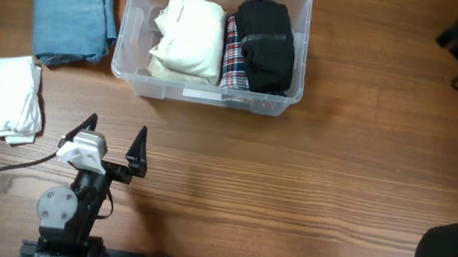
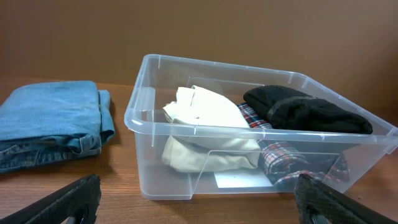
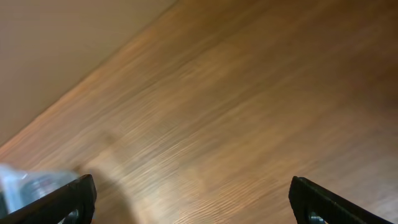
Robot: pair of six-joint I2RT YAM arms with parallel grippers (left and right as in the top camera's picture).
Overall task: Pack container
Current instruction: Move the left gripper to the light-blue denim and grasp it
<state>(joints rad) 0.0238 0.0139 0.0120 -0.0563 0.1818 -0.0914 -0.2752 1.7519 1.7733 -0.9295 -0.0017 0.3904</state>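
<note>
The left gripper [image 1: 113, 133] hangs low over the near part of the table [image 1: 313, 179], close to the arm bases. Its jaws are spread wide and hold nothing. In the left wrist view the two fingertips [image 2: 71, 198] sit at the bottom corners, with bare wood and the container between them.

At 9 o'clock from these jaws a folded white garment [image 1: 3, 97] lies near the table's left edge, well apart from the gripper. A broad strip of bare wood runs from the jaws toward 12 o'clock up to the container [image 1: 133, 67].

The container stands at about 12 to 1 o'clock from the left jaws, its long front wall and white label [image 1: 202, 95] facing them. Its rim [image 2: 261, 127] is open at the top. Inside, a cream garment [image 1: 188, 37] fills the left half, a plaid garment [image 1: 236, 51] stands on edge in the middle, and a black garment [image 1: 264, 44] presses against the right wall.

At 11 o'clock folded blue denim [image 1: 72, 16] lies just beside the container's left wall, with a narrow gap between them.

To the container's right the table is bare wood out to the far right corner, at 2 o'clock. There the right gripper [image 3: 193, 199] hangs above the wood, its jaws wide apart and holding nothing.
</note>
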